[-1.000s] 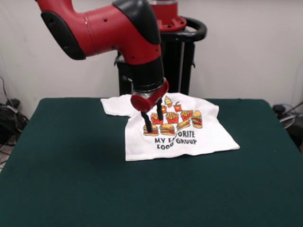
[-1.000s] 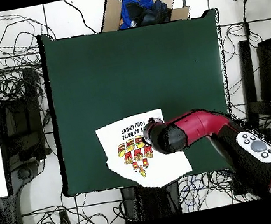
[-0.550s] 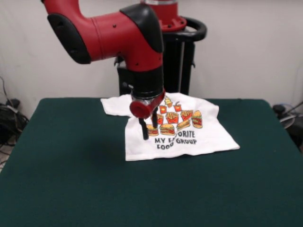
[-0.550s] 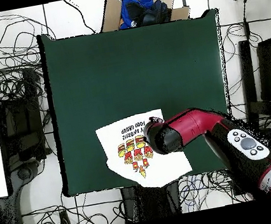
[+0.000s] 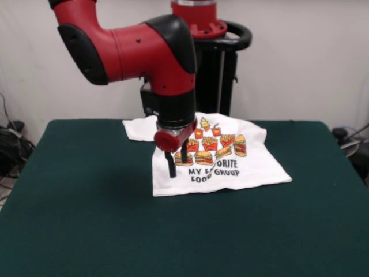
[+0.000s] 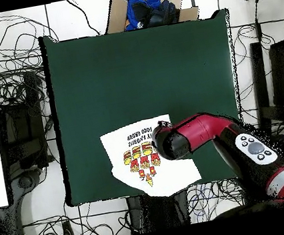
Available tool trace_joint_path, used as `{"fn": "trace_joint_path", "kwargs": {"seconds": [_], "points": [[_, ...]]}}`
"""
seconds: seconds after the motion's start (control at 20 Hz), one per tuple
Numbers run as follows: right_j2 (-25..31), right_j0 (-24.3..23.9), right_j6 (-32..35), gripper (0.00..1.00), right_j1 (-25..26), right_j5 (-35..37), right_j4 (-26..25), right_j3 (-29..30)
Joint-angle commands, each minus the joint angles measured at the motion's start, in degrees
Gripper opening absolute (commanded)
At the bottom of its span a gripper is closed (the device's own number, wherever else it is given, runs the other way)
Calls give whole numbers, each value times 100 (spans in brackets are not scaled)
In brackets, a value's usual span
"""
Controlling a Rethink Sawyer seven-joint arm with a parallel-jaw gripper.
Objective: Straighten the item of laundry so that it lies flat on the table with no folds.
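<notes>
Small white food-print T-shirt [image 5: 230,167] mostly flat on dark green felt worktop [image 5: 86,219]. Far sleeve bunched (needs smoothing). End effector [image 5: 177,164] spread, holding nothing.

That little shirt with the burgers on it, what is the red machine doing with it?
A red robot arm is working on a small white T-shirt lying on a green table. Its end effector hangs over the shirt's printed front, fingers fully apart and gripping nothing. The shirt lies mostly spread out near the robot's side of the table, but one sleeve and the collar end look a bit bunched, so the flattening does not appear finished.
</notes>
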Motion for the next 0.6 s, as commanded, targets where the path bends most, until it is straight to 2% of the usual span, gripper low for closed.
{"fn": "trace_joint_path", "kwargs": {"seconds": [0.05,0.6], "points": [[-379,120,715,100,464,-26,-50,-710],[-565,319,516,100,731,336,33,-1103]]}}
